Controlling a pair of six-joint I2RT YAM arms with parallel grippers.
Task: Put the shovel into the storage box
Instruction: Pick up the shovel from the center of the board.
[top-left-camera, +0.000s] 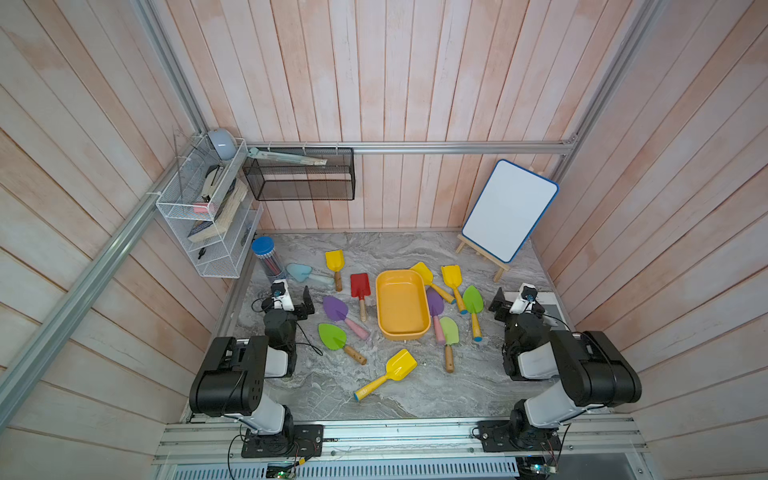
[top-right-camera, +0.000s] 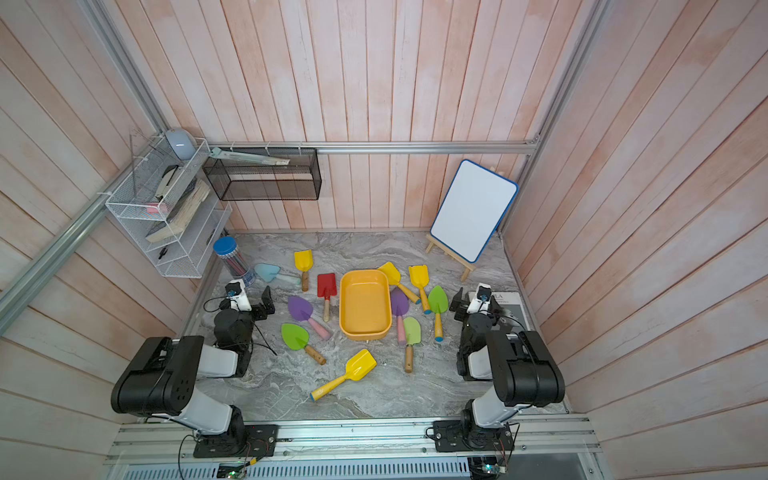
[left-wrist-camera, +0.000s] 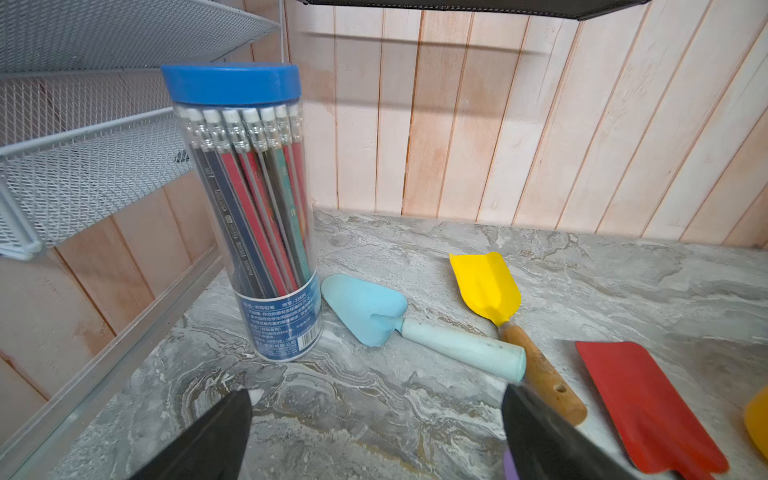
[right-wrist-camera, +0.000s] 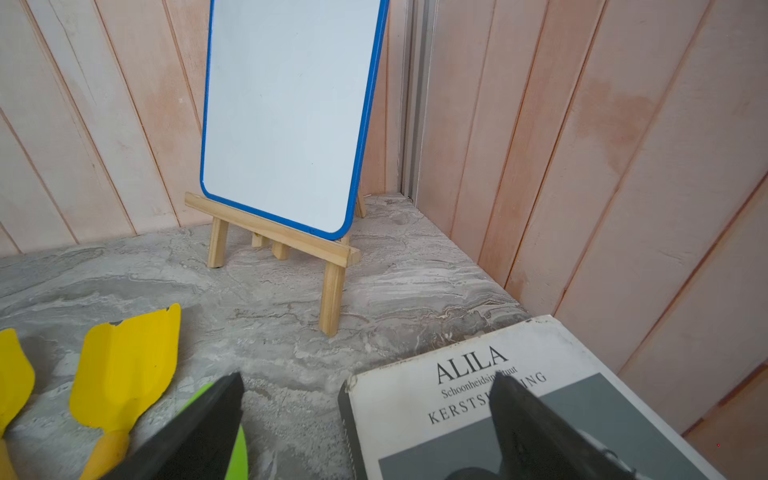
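The storage box (top-left-camera: 402, 307) is empty, shovels (top-left-camera: 360, 284) scattered on the tabletop (top-left-camera: 415, 399). Fingers of the left gripper (left-wrist-camera: 374, 411) and right gripper (right-wrist-camera: 368, 382) gape, holding nothing.

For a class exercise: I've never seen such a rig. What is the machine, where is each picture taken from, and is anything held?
It is a robot with two arms, each ending in a gripper. Two pictures look down from above; two come from cameras on the wrists. On the table are an empty yellow storage box, a tub of pencils, a whiteboard on an easel and a book, with toy shovels scattered around the box. The left gripper and the right gripper are open and hold nothing.
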